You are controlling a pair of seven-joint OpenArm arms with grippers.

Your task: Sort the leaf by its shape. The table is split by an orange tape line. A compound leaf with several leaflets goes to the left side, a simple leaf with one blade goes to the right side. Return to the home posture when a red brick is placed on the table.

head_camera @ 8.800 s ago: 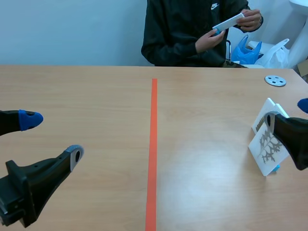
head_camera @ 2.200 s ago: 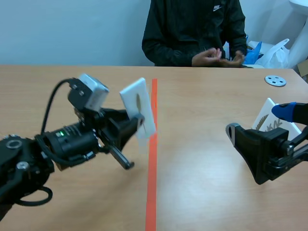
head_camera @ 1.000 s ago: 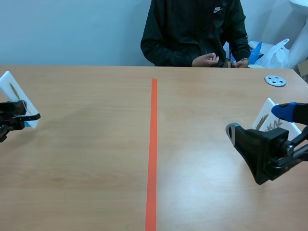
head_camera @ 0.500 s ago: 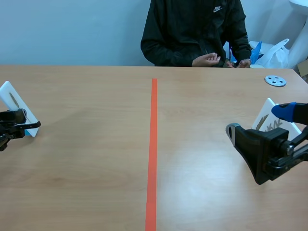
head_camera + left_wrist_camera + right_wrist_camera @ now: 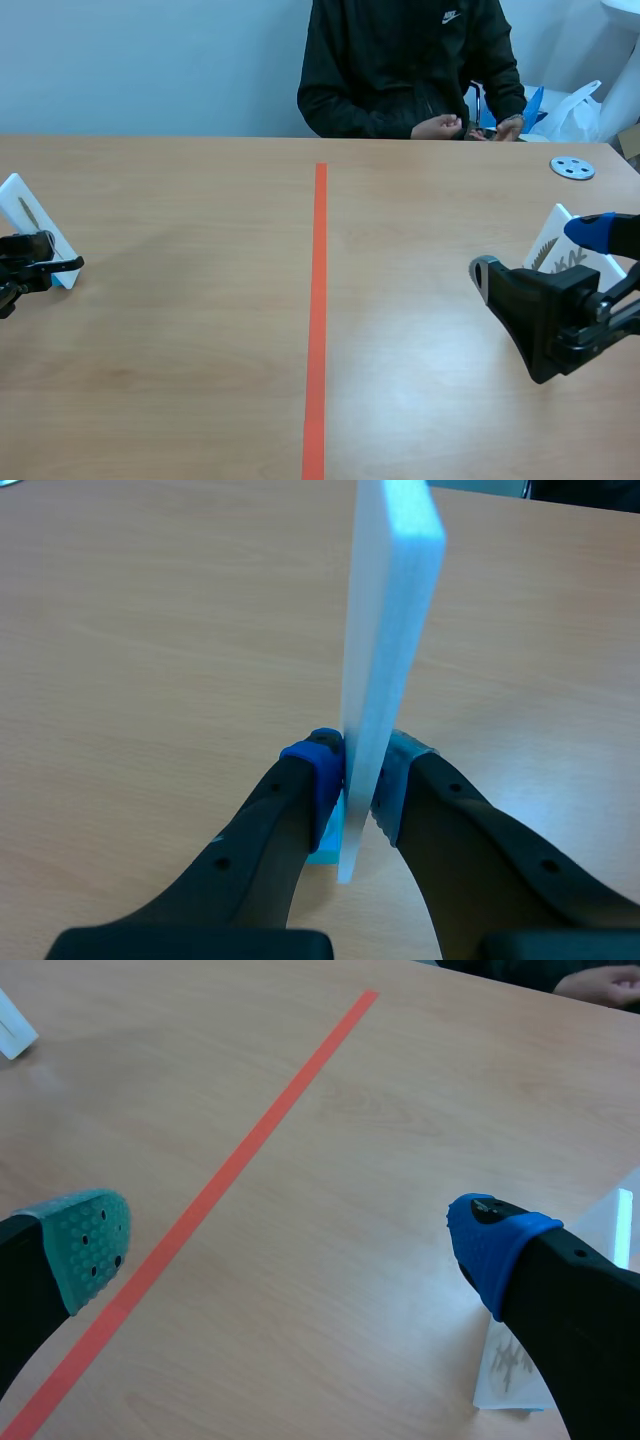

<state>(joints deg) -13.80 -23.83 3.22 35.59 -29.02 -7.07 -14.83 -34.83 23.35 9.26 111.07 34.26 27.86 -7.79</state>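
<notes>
**Tabletop status: one leaf card down at the far left, not yet released**

Wood tabletop runs away from you, split by the orange tape line (image 5: 318, 300), with a person (image 5: 400, 70) seated across it. Your left gripper (image 5: 355, 780) is closed on the lower edge of a white leaf card (image 5: 385, 630), with both pads pressed against its faces. The card stands upright at the far left of the table, well away from the line. Its blue foot (image 5: 325, 852) looks to be at the surface, though you cannot confirm contact. The leaf print is too small to tell its shape.

Your right gripper (image 5: 537, 250) holds nothing and its fingers are spread wide. It hovers on the right side, just in front of the white cards (image 5: 560, 222) standing there.

By my reading, the placing is nearly done, and what remains is to let go and draw back. No red brick is in view, so nothing calls you home yet.

The card sits close to the left edge, so back out gently. The middle of the table gives you open room. On the right, mind the cards behind the fingers and the grey disc (image 5: 572, 167) beyond.
</notes>
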